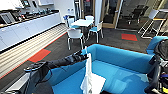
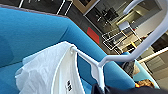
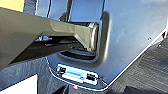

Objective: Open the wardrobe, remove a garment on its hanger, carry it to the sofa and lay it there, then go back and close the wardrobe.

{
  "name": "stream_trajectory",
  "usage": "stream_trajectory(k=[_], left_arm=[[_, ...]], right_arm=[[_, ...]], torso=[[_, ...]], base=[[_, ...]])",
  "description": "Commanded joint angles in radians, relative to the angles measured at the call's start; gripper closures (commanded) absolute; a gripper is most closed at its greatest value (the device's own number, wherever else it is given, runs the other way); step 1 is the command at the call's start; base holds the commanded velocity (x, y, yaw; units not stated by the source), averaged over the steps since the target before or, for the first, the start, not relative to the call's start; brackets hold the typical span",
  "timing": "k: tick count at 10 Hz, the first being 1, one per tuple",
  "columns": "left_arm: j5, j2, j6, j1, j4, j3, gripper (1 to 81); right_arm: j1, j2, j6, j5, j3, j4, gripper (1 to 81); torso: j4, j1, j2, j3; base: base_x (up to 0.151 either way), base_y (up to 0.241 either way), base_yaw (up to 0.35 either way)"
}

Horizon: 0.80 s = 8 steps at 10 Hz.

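Note:
The bright blue sofa point(image 1: 120, 58) lies right in front of me in the head view. My left arm reaches in over its near arm, and my left gripper point(image 1: 84, 53) is shut on the slim white hanger point(image 2: 117, 57). The white T-shirt garment point(image 1: 90, 80) hangs down from it, and its lower part is still in the air above the sofa seat. In the left wrist view the garment point(image 2: 42, 72) drapes from the hanger's shoulder against the sofa's blue back point(image 2: 30, 30). My right arm point(image 1: 155, 75) stays folded at the head view's right edge.
Behind the sofa stands a white table point(image 1: 82, 23) with white chairs point(image 1: 75, 33) around it. A long white counter point(image 1: 25, 27) runs along the left wall. Red patches point(image 1: 39, 55) mark the dark floor. Another blue seat point(image 1: 156, 41) stands at the right.

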Motion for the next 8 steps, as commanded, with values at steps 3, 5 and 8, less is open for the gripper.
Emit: stream_trajectory(k=[3, 5, 8], left_arm=[[-0.02, -0.03, -0.004, -0.108, 0.072, -0.049, 81.1], [-0.02, -0.059, -0.001, -0.099, 0.076, -0.046, 81.1], [-0.018, -0.109, 0.006, -0.062, 0.085, -0.035, 81.1]], right_arm=[[-0.007, 0.007, -0.003, -0.071, 0.003, -0.008, 1.0], [-0.009, 0.007, -0.003, -0.071, 0.003, -0.008, 1.0], [-0.011, 0.007, -0.003, -0.071, 0.001, -0.008, 1.0]], torso=[[0.023, 0.0, 0.0, 0.0], [0.055, 0.0, 0.0, 0.0], [0.125, 0.0, 0.0, 0.0]], base=[[0.0, 0.0, 0.0], [0.0, 0.0, 0.0], [0.0, 0.0, 0.0]])
